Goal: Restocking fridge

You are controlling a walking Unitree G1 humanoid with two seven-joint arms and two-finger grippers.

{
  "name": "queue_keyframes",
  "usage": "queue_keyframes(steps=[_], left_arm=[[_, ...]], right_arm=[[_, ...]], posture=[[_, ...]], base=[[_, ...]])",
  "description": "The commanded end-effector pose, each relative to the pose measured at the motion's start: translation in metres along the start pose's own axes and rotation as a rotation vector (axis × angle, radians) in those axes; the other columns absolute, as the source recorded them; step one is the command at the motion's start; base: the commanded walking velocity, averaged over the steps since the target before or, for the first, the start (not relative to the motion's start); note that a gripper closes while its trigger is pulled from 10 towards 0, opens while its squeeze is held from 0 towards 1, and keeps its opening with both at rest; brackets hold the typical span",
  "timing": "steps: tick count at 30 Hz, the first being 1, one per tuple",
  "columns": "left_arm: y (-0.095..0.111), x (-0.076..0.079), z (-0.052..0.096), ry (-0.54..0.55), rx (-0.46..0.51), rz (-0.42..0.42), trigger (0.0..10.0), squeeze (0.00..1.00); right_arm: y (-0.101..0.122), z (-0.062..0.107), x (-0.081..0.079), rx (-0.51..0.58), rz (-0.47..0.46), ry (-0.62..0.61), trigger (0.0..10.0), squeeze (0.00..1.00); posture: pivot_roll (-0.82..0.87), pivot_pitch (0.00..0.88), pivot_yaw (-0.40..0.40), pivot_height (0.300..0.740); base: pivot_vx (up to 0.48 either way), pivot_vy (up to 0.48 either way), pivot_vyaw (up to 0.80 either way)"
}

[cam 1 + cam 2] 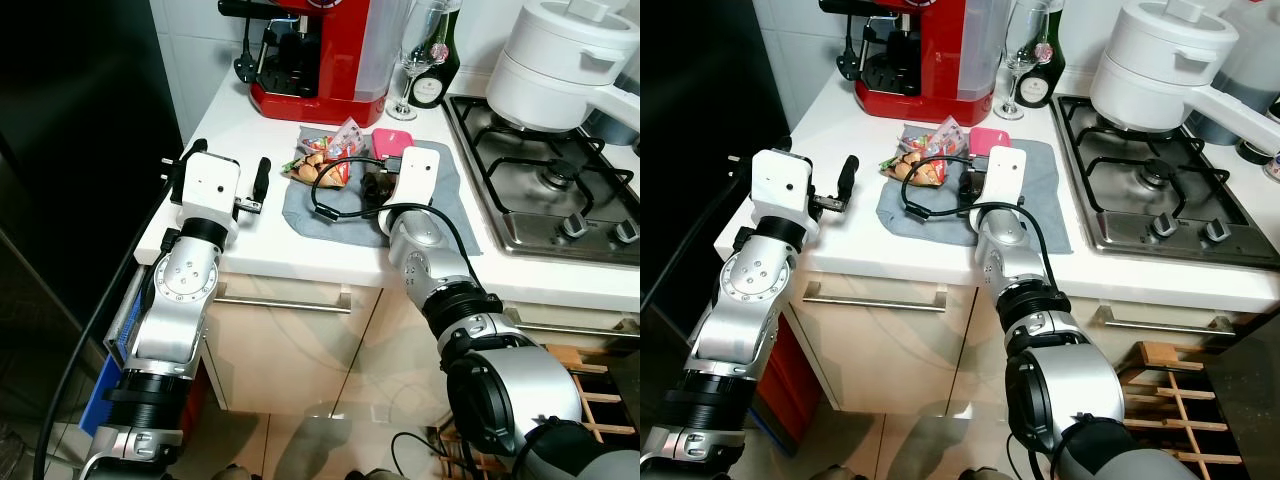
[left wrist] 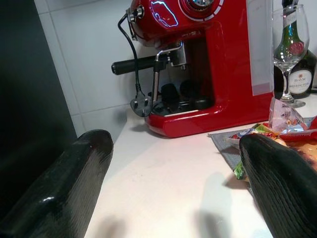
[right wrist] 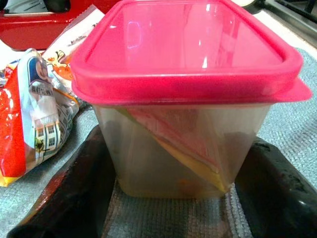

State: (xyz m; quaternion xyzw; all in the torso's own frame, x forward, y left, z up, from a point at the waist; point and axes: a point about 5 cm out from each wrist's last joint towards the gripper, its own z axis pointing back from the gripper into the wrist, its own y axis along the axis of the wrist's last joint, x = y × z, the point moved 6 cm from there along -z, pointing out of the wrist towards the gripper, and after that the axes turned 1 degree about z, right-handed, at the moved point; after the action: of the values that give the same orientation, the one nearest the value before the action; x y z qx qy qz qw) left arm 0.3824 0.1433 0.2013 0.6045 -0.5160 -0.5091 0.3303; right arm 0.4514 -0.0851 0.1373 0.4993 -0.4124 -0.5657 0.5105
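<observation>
A: Restocking barely begun, by the look of it. Dark fridge (image 1: 70,150) to the left, no goods seen going in. Everything still out on the white counter (image 1: 250,240), on a grey cloth (image 1: 330,215).

B: And the big things around?

A: Red coffee machine (image 1: 320,55) at the back, white pot (image 1: 570,60) on the hob (image 1: 545,190), bottle (image 1: 440,60) and wine glass (image 1: 415,50) between them. None of that looks like fridge stock.

B: The containers, then?

A: One tub (image 3: 183,104), clear walls, pink lid (image 3: 185,49) pressed on. Inside, something flat and folded, pink over yellow, leaning across a corner; cannot tell what. Standing on the cloth, just beside a snack bag (image 3: 34,109), sealed and printed in bright colours.

B: Right gripper (image 3: 176,198)?

A: Low on the cloth, jaws spread to either side of the tub's base. One finger (image 3: 69,193) close against the wall, the other (image 3: 277,193) close too, but no clear squeeze; tub resting on the cloth, not lifted. Read as open, bracketing the tub.

B: Left gripper (image 2: 178,188)?

A: Over the counter's bare end near the fridge, jaws wide apart, holding nothing.

B: Left to do?

A: Likely all of it: close on the tub, lift, carry to the fridge, then the bag.
</observation>
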Motion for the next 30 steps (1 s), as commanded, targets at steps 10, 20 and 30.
queue_keyframes(steps=[10, 20, 30], left_arm=[[0.006, 0.002, -0.002, -0.003, 0.024, -0.021, 10.0, 0.0], [0.0, 0.006, -0.003, -0.009, 0.001, 0.017, 10.0, 0.0], [-0.005, 0.017, -0.006, -0.066, -0.018, 0.0, 10.0, 0.0]], right_arm=[[0.1, 0.019, -0.001, 0.491, 0.125, 0.014, 0.0, 0.0], [0.101, 0.052, 0.047, 0.667, 0.264, -0.172, 0.0, 0.0], [0.049, 0.064, 0.056, 0.561, 0.283, -0.172, 0.0, 0.0]], posture=[[0.03, 0.0, -0.082, 0.74], [0.0, 0.0, -0.062, 0.74], [-0.03, 0.0, -0.016, 0.74]], base=[[0.0, 0.0, 0.0], [0.0, 0.0, 0.0], [0.0, 0.0, 0.0]])
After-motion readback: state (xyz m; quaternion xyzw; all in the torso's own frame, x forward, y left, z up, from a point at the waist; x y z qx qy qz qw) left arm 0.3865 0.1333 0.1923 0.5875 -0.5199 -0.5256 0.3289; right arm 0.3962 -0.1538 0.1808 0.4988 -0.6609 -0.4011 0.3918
